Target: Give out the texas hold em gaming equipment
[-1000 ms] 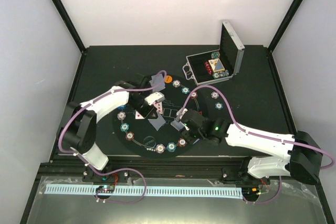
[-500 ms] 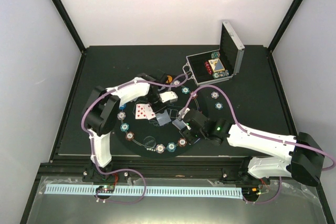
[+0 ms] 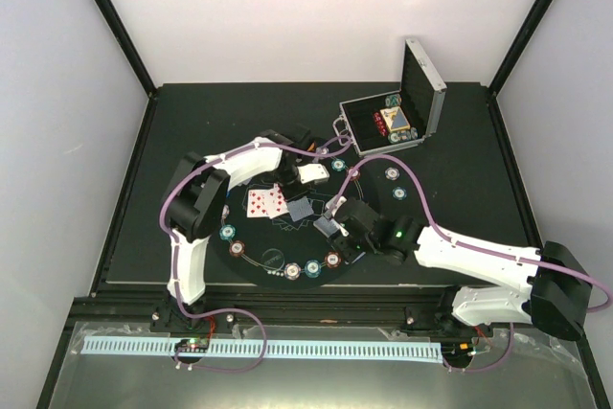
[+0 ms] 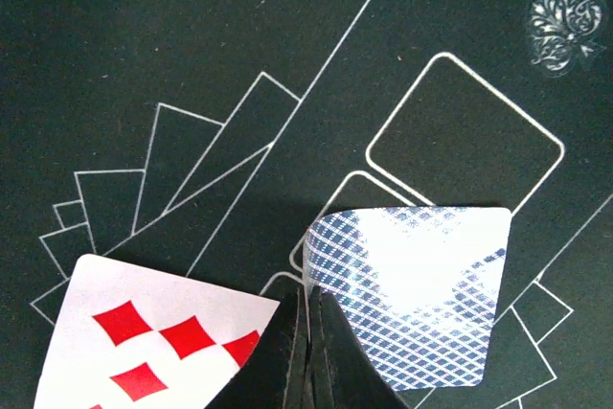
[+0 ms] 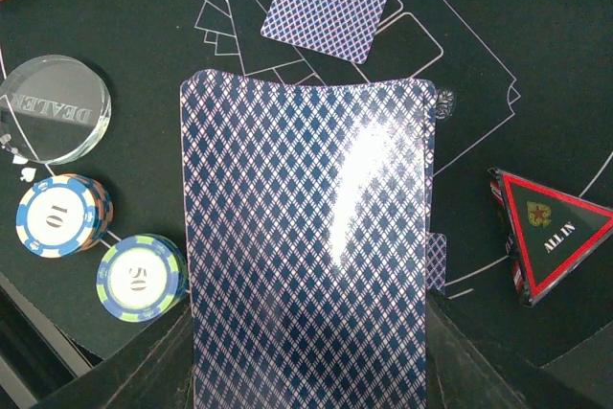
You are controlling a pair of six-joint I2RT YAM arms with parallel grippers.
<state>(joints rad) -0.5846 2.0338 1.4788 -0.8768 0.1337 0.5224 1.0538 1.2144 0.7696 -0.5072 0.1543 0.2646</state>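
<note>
Left gripper (image 4: 308,337) is pinched nearly closed on the corner of a single blue-lattice-backed playing card (image 4: 412,304). It's low over the big round black felt mat (image 4: 192,45), just beside a face-up red diamonds card (image 4: 153,352). Can't really tell if it's touching the felt. Right gripper (image 5: 306,371) is clamped around the blue-backed deck (image 5: 306,227), with one card lying on the mat beneath it. My worry is a crooked release landing it on the diamonds, or that loose card slipping free.

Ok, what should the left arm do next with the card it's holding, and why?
Probably ease the left fingers open and leave the face-down card there: they pinch its edge over the printed card boxes on the mat, right beside the face-up diamonds card.
</note>
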